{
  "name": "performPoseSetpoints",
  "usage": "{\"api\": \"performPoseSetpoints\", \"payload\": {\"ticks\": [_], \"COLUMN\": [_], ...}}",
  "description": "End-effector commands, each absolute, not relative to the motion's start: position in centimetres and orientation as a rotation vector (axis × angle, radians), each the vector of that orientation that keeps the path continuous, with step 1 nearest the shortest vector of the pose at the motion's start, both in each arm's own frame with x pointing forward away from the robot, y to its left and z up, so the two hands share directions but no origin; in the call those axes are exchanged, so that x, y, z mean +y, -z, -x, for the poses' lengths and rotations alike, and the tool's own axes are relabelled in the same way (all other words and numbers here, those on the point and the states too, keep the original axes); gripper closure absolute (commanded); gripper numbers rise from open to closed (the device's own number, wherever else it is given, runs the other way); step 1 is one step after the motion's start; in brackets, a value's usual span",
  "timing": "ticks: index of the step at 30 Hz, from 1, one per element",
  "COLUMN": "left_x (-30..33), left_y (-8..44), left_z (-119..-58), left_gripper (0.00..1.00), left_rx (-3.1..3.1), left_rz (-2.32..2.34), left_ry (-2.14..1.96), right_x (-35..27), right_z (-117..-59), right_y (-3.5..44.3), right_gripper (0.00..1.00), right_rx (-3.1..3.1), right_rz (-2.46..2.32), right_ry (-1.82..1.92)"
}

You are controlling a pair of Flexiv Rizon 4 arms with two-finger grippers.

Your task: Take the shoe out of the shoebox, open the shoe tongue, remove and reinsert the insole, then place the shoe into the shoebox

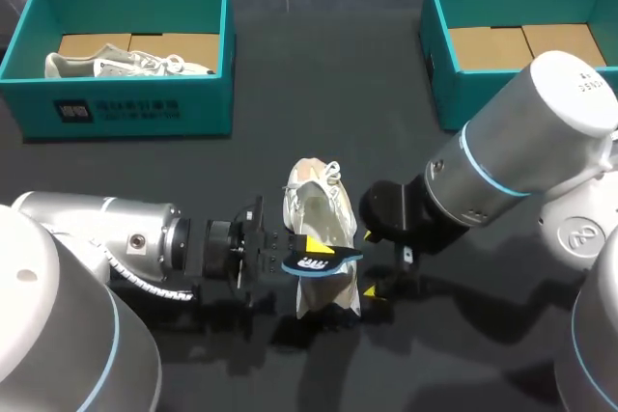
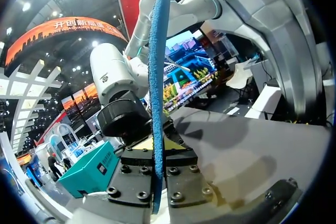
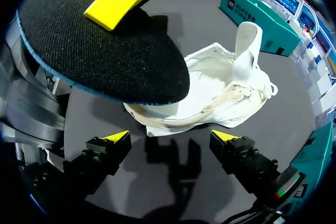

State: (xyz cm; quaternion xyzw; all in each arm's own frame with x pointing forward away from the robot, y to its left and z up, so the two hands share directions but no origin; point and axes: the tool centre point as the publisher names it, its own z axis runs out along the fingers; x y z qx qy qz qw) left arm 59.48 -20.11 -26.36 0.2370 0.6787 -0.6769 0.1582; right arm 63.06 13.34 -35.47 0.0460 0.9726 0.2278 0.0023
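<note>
Head view. A dark table [image 1: 319, 74] carries two teal shoeboxes. The left-hand shoebox [image 1: 126, 108], upper left of the frame, holds a second shoe [image 1: 126, 65]. The right-hand shoebox [image 1: 454, 89], upper right, shows only its cardboard floor. The left arm [image 1: 97, 238] enters from the lower left and the right arm [image 1: 521, 151] from the right. They meet at the pale shoe [image 1: 319, 205], which lies on the table at lower centre, well apart from both boxes. The insole [image 1: 319, 260] is out of the shoe, lifted across its near end and pinched at one end by the left gripper [image 1: 273, 256]. The right gripper [image 1: 389, 274] stands just beside the shoe, lower right of it.

Step in hand, as judged: the insole has been removed and is not yet reinserted. The next move calls for tipping the insole end-first into the shoe's opening, probably with the right gripper steadying the shoe.

Left wrist view. Only here is the grip plain: the insole [image 2: 157, 77] is seen edge-on, a thin blue strip clamped between the fingers of the left gripper [image 2: 157, 150]. The shoe is hidden.

Right wrist view. Only here does the right gripper [image 3: 172, 137] show its fingers spread wide and empty. The shoe [image 3: 220, 93] lies ahead of them with its tongue [image 3: 245, 45] raised, and the insole [image 3: 94, 51] hangs over its near end.
</note>
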Motion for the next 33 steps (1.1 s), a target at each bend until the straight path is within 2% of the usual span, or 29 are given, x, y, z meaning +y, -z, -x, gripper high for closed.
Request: {"api": "performPoseSetpoints", "payload": {"ticks": [1,33], "left_x": [-20.02,-20.38], "left_y": [26.66,26.86], "left_z": [-59.23,-59.44], "left_gripper": [1.00,1.00], "left_rx": [1.941,1.917], "left_rz": [-0.678,-0.641], "left_ry": [1.937,1.997], "right_x": [13.58,13.24], "right_z": [-63.73,-64.10], "right_y": [36.24,36.72], "right_gripper": [0.00,0.00], "right_rx": [3.062,3.059], "right_rz": [-0.136,-0.152], "right_ry": [-0.715,-0.718]}}
